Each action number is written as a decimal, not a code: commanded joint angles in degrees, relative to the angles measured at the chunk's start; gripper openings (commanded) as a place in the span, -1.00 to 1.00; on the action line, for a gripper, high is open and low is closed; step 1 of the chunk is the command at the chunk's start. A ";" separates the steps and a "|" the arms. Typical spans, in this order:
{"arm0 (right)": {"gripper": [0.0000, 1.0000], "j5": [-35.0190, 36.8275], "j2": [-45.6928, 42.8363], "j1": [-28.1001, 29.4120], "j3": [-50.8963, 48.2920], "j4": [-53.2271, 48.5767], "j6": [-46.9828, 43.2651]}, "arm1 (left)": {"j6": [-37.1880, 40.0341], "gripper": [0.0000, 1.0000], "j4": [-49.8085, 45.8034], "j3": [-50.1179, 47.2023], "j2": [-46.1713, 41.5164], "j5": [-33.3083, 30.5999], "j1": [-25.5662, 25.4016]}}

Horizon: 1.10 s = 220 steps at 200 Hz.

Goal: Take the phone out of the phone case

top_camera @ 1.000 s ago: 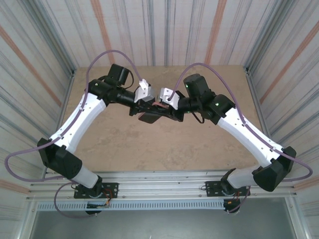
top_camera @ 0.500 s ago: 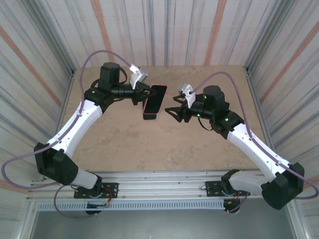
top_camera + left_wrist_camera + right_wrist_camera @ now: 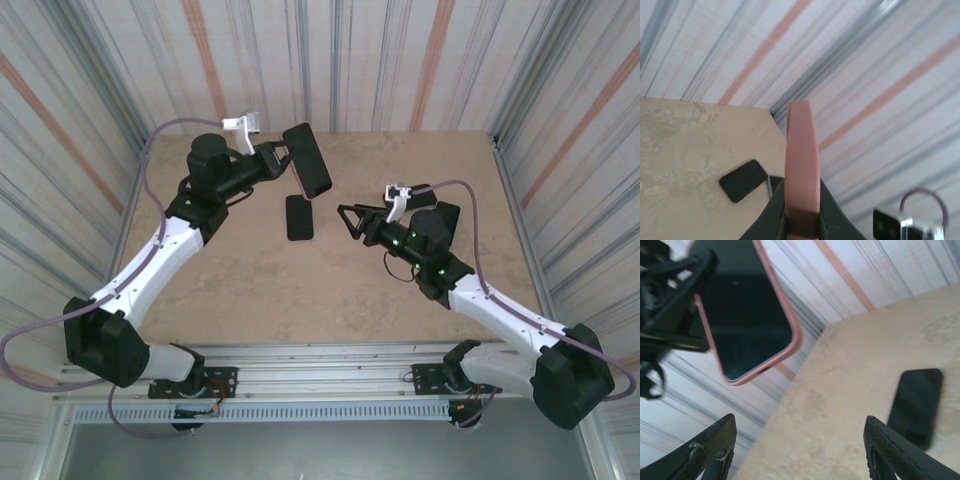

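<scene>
Left gripper [image 3: 283, 152] raised over the far-left part of the tan stone-patterned tabletop [image 3: 230, 290], with its fingers pinched on one long side of the pink soft-rimmed phone case [image 3: 306, 160]. The case is in the air, clear of the tabletop, and tilted, its free end pointing toward the right arm.

Left wrist view: the case [image 3: 802, 160] is seen edge-on as a plain pink band. The two dark fingers [image 3: 771, 220] are pressed against its faces from either side.

Right wrist view: the case [image 3: 747, 315] shows a dark glossy face inside the pink rim. Whether that is lining or something else is hard to say from this angle. The left gripper [image 3: 675, 295] clamps it at the upper left.

Flat black rectangular phone [image 3: 299, 217] lies flat on the tabletop, roughly midway between the left and right edges and a little nearer the far edge than the near one. Its long axis runs near to far. It is well apart from the case and touches neither gripper. It also shows as a dark slab on the tabletop from the right wrist [image 3: 915, 407].

Right gripper [image 3: 347, 222] sits just right of the phone, pointed toward it, with its fingers spread wide and nothing between them. From its own wrist camera, the gripper [image 3: 799, 430] has its two black fingers [image 3: 710, 450] at the bottom corners with bare tabletop between.

Corrugated striped wall panels [image 3: 400, 60] enclose the tabletop.
</scene>
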 commanded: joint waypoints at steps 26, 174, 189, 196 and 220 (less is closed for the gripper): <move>0.18 9.37 3.40 5.06 -0.40 15.78 12.89 | -18.37 -1.00 14.61 -1.98 -0.65 -10.24 -1.51; -0.25 9.55 16.46 5.62 6.23 34.71 20.35 | -27.66 -1.00 20.01 -2.75 3.15 -10.65 -3.41; -0.31 9.16 16.69 5.48 6.46 34.39 20.61 | -28.26 -1.00 20.44 -2.86 3.27 -10.64 -3.49; -0.32 9.29 16.77 5.36 6.38 34.34 20.72 | -28.45 -1.00 20.80 -2.94 3.35 -10.64 -3.58; -0.49 8.46 17.23 4.83 6.69 35.09 21.14 | -28.82 -1.00 21.02 -3.08 3.12 -11.11 -3.92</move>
